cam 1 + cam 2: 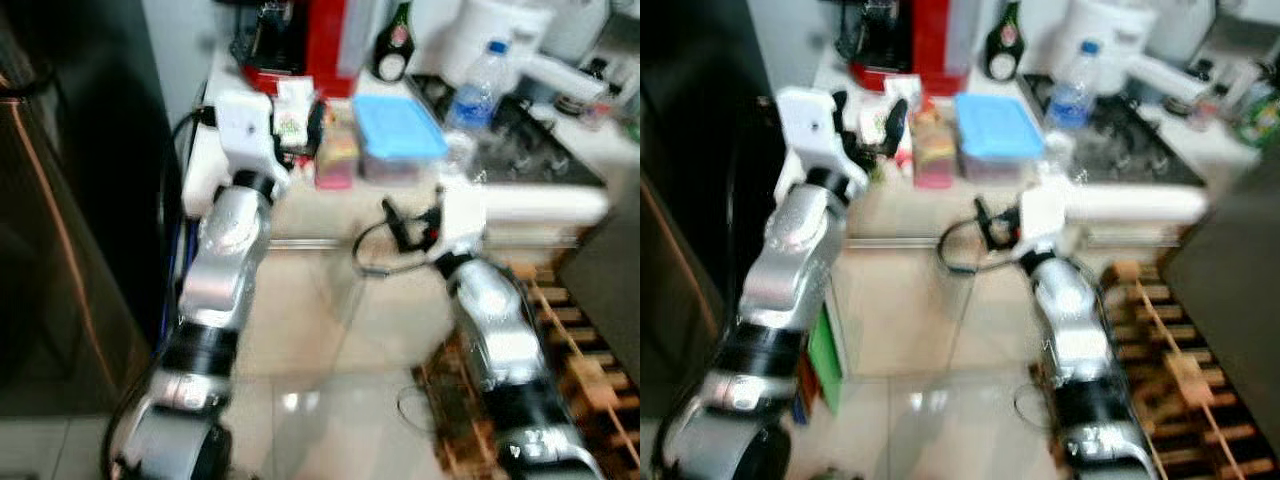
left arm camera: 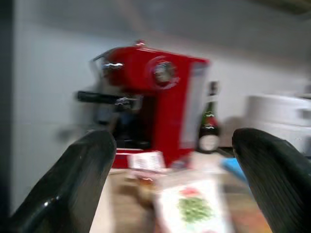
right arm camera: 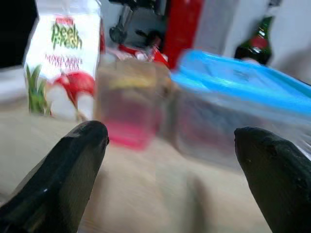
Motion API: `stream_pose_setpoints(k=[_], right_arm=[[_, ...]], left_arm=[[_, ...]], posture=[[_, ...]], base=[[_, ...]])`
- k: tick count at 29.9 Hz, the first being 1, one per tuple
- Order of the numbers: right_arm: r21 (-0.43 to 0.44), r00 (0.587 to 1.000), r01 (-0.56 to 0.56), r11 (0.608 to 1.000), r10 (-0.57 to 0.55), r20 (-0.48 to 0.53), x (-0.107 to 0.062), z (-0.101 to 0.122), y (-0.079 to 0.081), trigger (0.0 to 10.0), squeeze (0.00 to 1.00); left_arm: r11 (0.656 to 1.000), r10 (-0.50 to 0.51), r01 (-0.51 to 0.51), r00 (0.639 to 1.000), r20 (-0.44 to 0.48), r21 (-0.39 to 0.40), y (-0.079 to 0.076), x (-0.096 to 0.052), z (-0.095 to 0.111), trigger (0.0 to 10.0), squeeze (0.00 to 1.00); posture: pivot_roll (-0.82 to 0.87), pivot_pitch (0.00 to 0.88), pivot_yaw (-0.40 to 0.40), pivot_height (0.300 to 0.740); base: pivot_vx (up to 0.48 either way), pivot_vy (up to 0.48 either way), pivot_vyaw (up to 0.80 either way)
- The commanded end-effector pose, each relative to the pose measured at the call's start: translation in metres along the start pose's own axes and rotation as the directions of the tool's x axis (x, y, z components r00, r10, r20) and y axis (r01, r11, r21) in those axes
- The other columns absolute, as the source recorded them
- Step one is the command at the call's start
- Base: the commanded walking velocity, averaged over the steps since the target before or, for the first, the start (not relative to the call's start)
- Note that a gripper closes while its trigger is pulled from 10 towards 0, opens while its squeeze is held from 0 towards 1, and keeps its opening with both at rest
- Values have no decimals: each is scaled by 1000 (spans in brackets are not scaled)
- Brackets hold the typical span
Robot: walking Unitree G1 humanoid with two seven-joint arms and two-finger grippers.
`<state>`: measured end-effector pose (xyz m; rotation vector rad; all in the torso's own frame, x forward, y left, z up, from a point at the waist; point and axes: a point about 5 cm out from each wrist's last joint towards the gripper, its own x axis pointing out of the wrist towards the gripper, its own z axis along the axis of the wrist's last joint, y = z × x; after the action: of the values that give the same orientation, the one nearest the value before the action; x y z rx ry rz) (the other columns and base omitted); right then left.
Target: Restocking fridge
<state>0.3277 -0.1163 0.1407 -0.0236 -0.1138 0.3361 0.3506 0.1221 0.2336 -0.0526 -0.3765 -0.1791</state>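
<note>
You are facing the table (image 1: 300, 215), with a dark fridge (image 1: 60, 200) on the robot's left and a tiled floor (image 1: 320, 330) below. All views are blurred.

A wooden rack (image 1: 570, 350) stands on the floor at the right, under the right arm.

At the back of the table sits a red coffee machine (image 2: 146, 97), a dark bottle (image 2: 210, 124) beside it, and white appliances further right. A hob (image 1: 520, 150) lies on the table's right part, with a clear water bottle (image 1: 478, 95) at its near-left edge.

The items to restock are grouped mid-table: a clear box with a blue lid (image 3: 238, 102), a pink-bottomed tub (image 3: 129, 107) just left of it, and a white juice carton (image 3: 65, 68) left of that.

Left tool (image 1: 865, 130): raised over the table's left end, fingers spread, pointed over the juice carton at the coffee machine. In its wrist view the carton lies between the two fingertips (image 2: 82, 165), apart from both. Nothing is pinched.

Right tool (image 1: 410, 215): held at the table's front edge, lower than the left one, fingers spread, pinching nothing. Its wrist view looks across the tabletop at the tub and the box; the fingers (image 3: 73, 160) touch neither.
</note>
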Motion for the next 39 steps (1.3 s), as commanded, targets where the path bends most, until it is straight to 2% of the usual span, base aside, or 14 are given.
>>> stream_pose_setpoints(k=[1, 8, 12, 14, 17, 20, 21, 23, 27, 34, 35, 36, 38, 39], right_arm=[[-2, 999, 50, 999, -50, 6, -3, 3, -15, 10000, 0], [24, 998, 48, 999, -48, 27, 1, 5, -7, 10000, 0], [-22, 996, 28, 999, -26, 80, 1, 18, -5, 10000, 0], [-52, 993, 17, 998, -11, 116, 1, 29, -4, 10000, 0], [-38, 989, 28, 999, -22, 147, 0, 39, -6, 10000, 0], [-29, 988, 37, 999, -32, 153, 0, 41, -7, 10000, 0], [-24, 988, 44, 999, -39, 152, -1, 40, -7, 10000, 0], [-13, 989, 50, 999, -48, 140, -3, 38, -8, 10000, 0], [-16, 993, 52, 999, -50, 106, -11, 32, -10, 10000, 0], [-18, 992, 93, 996, -91, 83, -20, 30, -16, 10000, 0], [-18, 992, 98, 995, -96, 77, -21, 29, -17, 10000, 0], [-18, 992, 103, 995, -101, 70, -24, 28, -19, 10000, 0], [-21, 993, 102, 995, -101, 64, -25, 27, -20, 10000, 0], [-27, 994, 97, 995, -95, 56, -26, 26, -21, 10000, 0]], left_arm=[[999, -36, 36, 999, 23, -7, -11, 4, 8, 10000, 0], [997, -50, 49, 998, 25, 52, 8, 10, 19, 10000, 0], [991, -25, 29, 999, -36, 132, 24, 16, 17, 10000, 0], [992, 14, -6, 998, -60, 123, 32, 21, 17, 10000, 0], [995, -9, 13, 999, -53, 94, 35, 26, 23, 10000, 0], [995, -62, 62, 998, -8, 77, 34, 29, 30, 10000, 0], [991, -129, 128, 991, 45, 38, 36, 30, 37, 10000, 0], [971, -236, 233, 968, 83, 46, 45, 31, 44, 10000, 0], [912, -392, 388, 920, 3, 137, 62, 32, 41, 10000, 0], [828, -545, 548, 836, -61, 120, 62, 26, 30, 10000, 0], [791, -599, 604, 797, -77, 101, 60, 22, 28, 10000, 0], [729, -671, 679, 734, -108, 86, 56, 15, 24, 10000, 0], [676, -718, 732, 681, -146, 87, 55, 10, 19, 10000, 0], [629, -757, 774, 631, -171, 72, 54, 6, 15, 10000, 0]], posture=[[-60, 0, -77, 740], [-36, 0, -54, 740], [-33, 0, -44, 740], [-37, 0, -41, 740], [-46, 0, -35, 740], [-52, 0, -34, 740], [-56, 0, -37, 740], [-62, 0, -37, 740], [-84, 0, -30, 740], [-123, 17, -12, 740], [-124, 19, -14, 740], [-125, 24, -18, 740], [-123, 26, -22, 740], [-121, 26, -26, 740]], base=[[480, 0, 0], [480, 0, 0], [480, 0, 0], [0, 0, 0], [0, 0, 0], [0, 0, 0], [0, 0, 0], [0, 0, 0], [0, 0, 0], [0, 0, 0], [0, 0, 0], [0, 0, 0], [0, 0, 0], [0, 0, 0]])
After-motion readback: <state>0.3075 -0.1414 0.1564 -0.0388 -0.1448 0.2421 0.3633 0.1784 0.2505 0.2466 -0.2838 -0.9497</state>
